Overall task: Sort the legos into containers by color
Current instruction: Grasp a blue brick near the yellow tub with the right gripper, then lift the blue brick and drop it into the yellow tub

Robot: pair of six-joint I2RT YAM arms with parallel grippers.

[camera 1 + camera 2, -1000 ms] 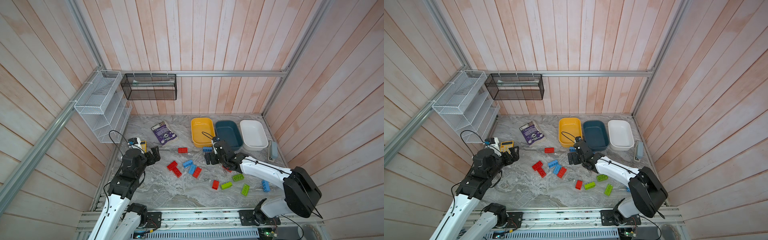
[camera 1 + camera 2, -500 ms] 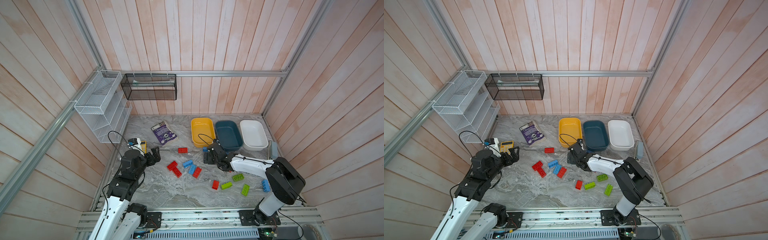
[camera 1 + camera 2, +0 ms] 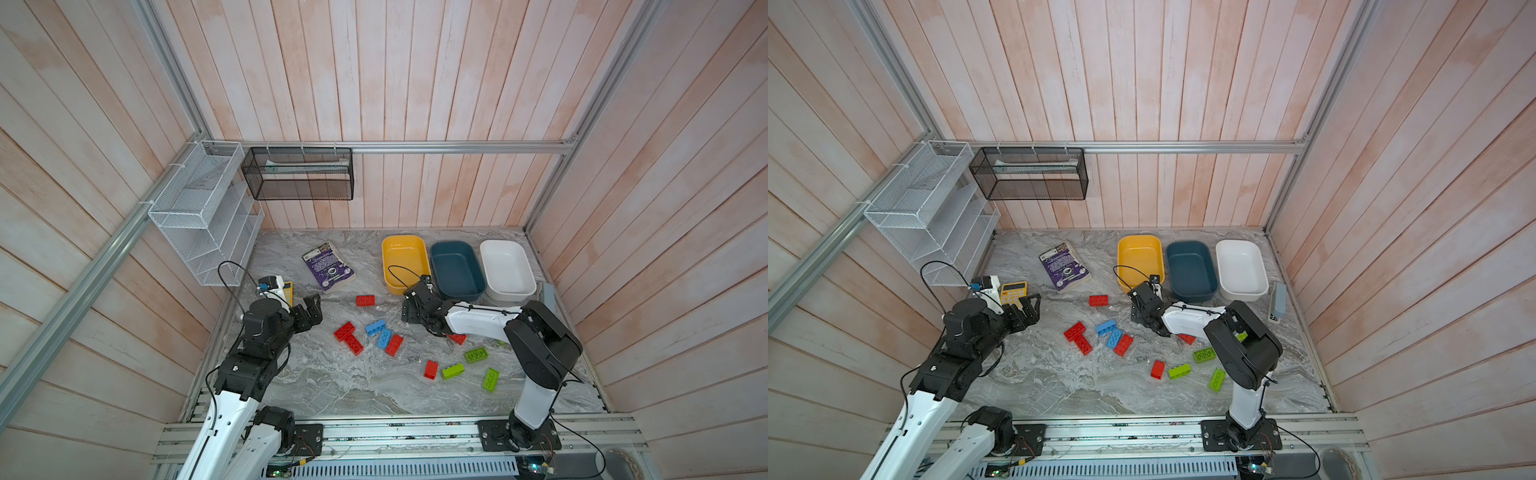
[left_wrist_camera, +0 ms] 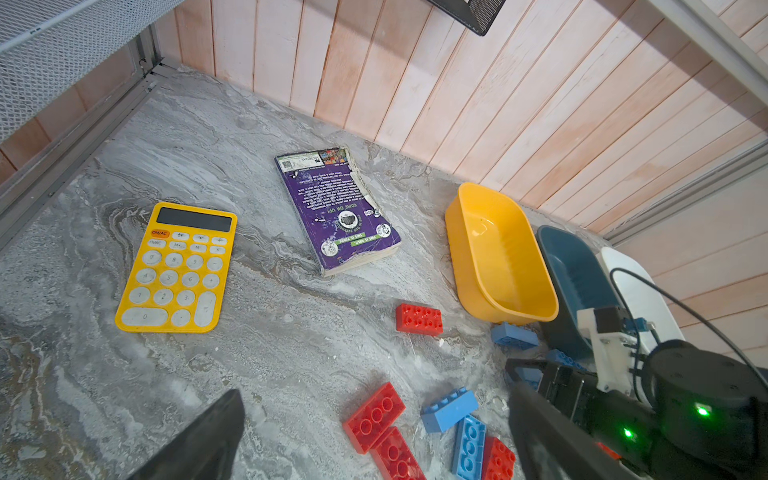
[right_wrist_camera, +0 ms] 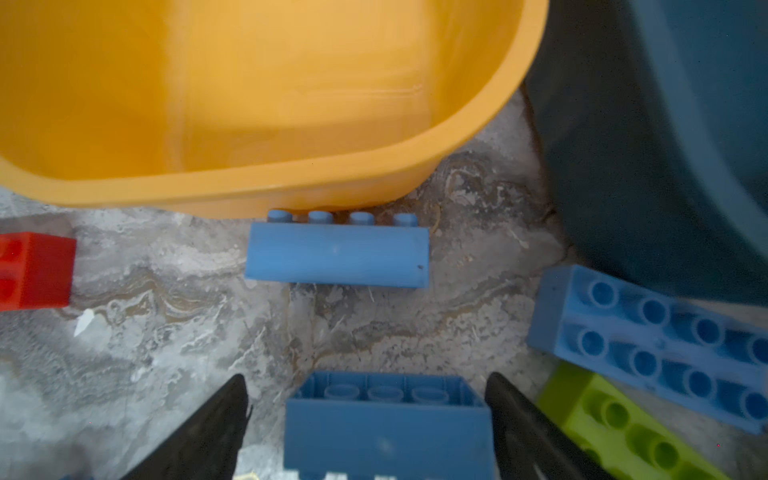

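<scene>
**Four views, three vantage points**

My two top views hang side by side high over the front rail (image 3: 395, 432), looking steeply down across the table (image 3: 332, 386) to the back wall (image 3: 374, 83); they share nearly everything. The left wrist view rides low behind the left claw (image 4: 374, 407), facing across the table toward the yellow tub (image 4: 498, 249). The right wrist view sits closest, skimming the table behind the right claw (image 5: 365, 377), facing that tub.
</scene>
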